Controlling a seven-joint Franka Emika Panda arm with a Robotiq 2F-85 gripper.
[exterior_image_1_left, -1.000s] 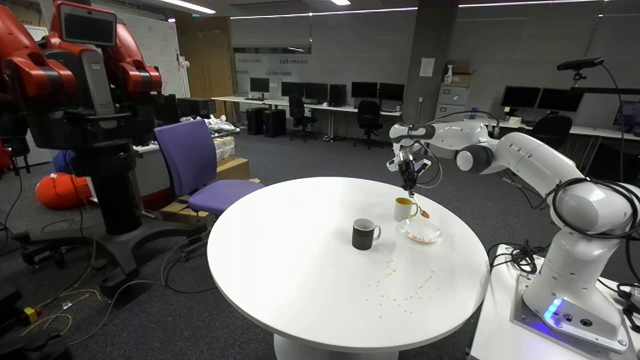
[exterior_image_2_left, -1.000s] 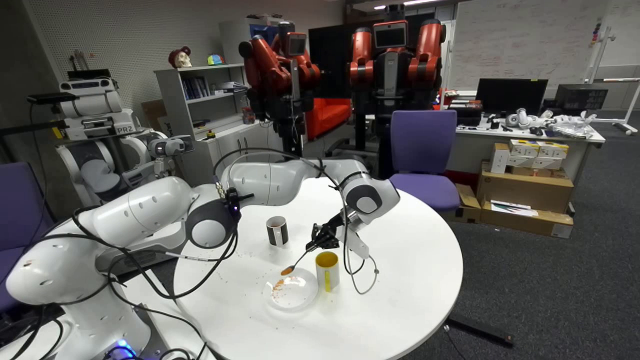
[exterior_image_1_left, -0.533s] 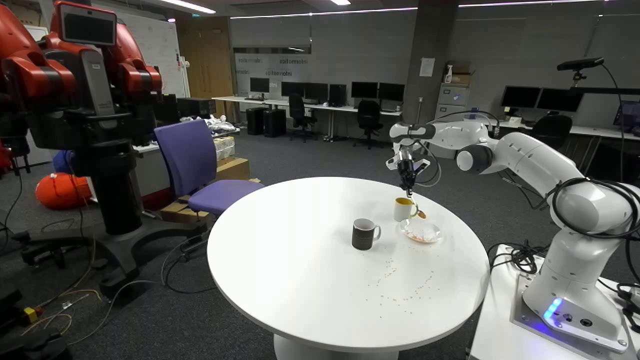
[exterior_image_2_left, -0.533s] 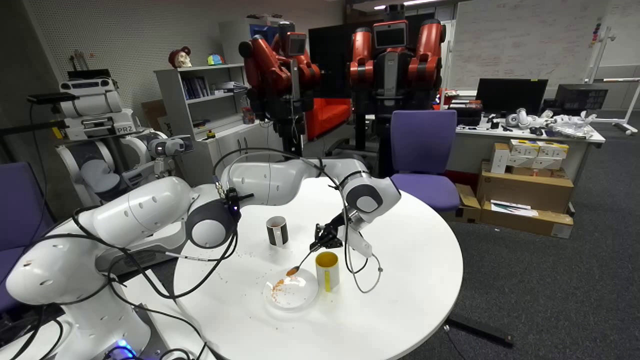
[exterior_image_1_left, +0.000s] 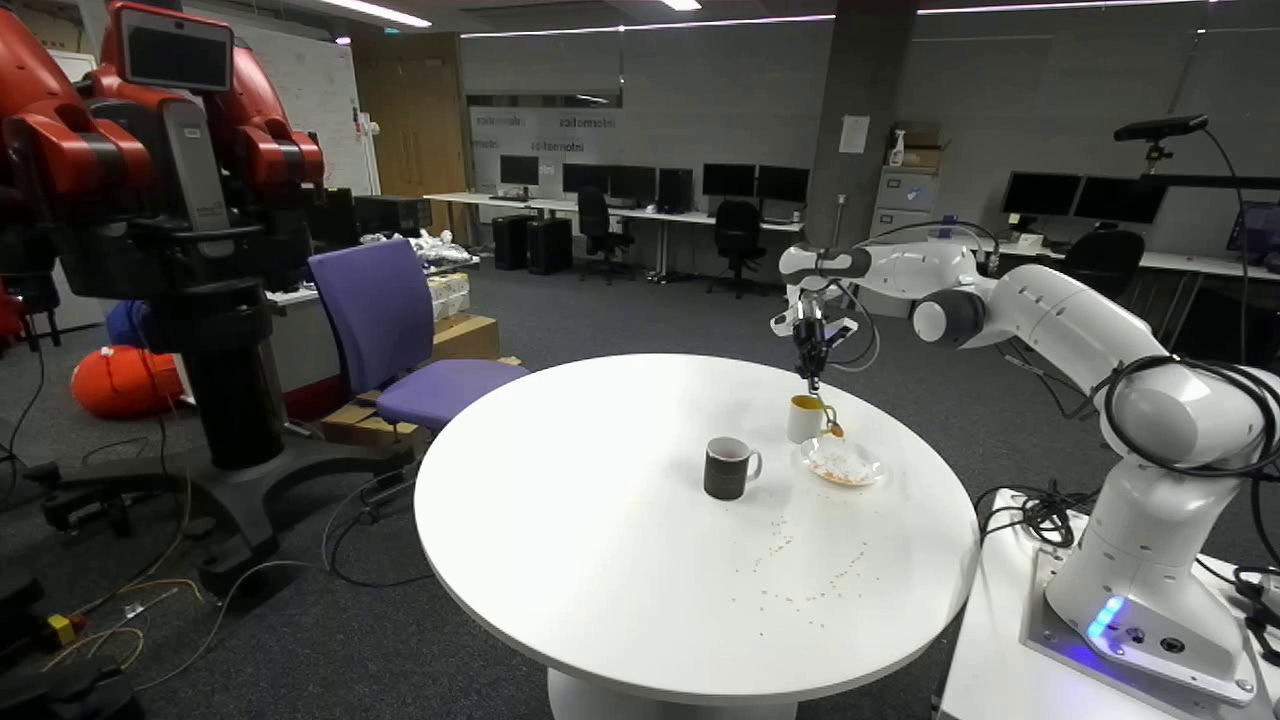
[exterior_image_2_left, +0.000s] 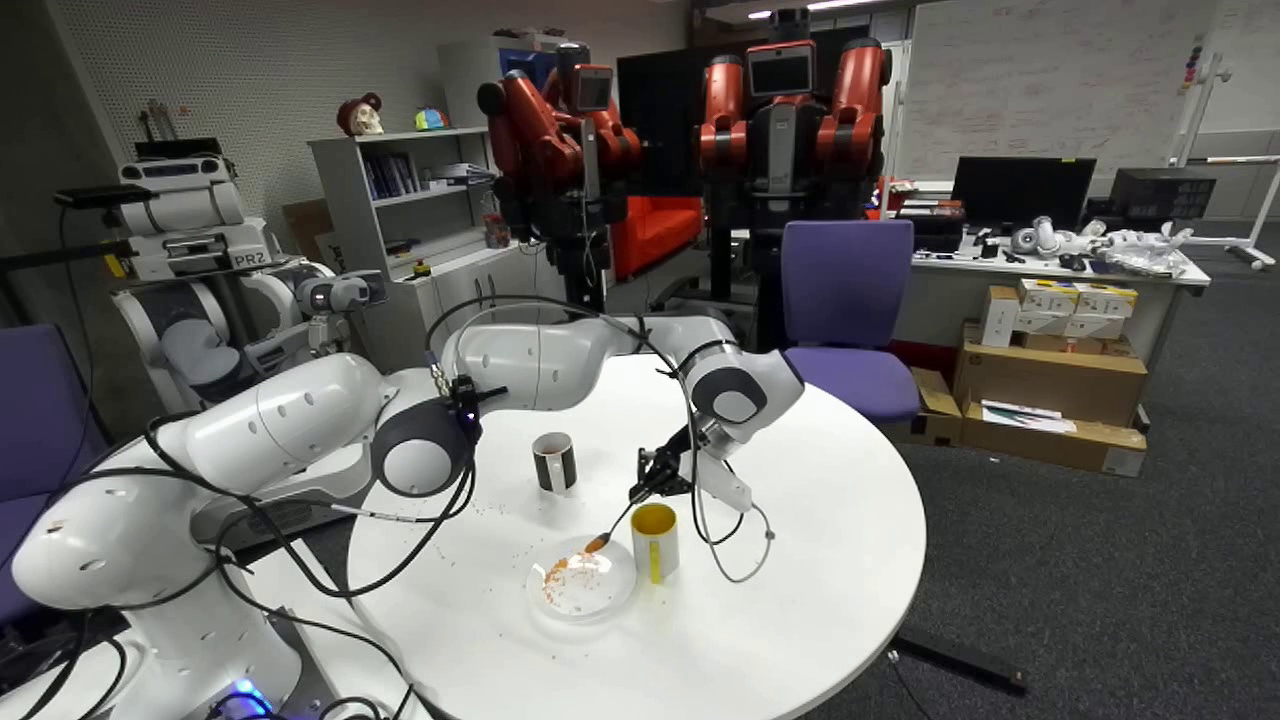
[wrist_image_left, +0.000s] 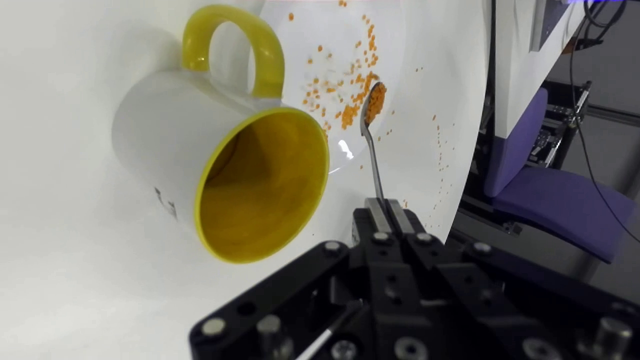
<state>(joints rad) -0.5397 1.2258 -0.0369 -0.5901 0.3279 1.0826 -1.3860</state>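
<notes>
Nearer than a second ago to the white cylindrical mug with yellow lining (wrist_image_left: 160, 135), the silver metal spoon (wrist_image_left: 373, 155) slants downward, its stem pinched in the black hand (wrist_image_left: 384, 205) and its bowl of small orange grains (wrist_image_left: 376, 102) near the rim of the pale round plate (exterior_image_2_left: 616, 590).

Smooth metal spoon (wrist_image_left: 374, 155), glossy mug (wrist_image_left: 200, 130)
</notes>
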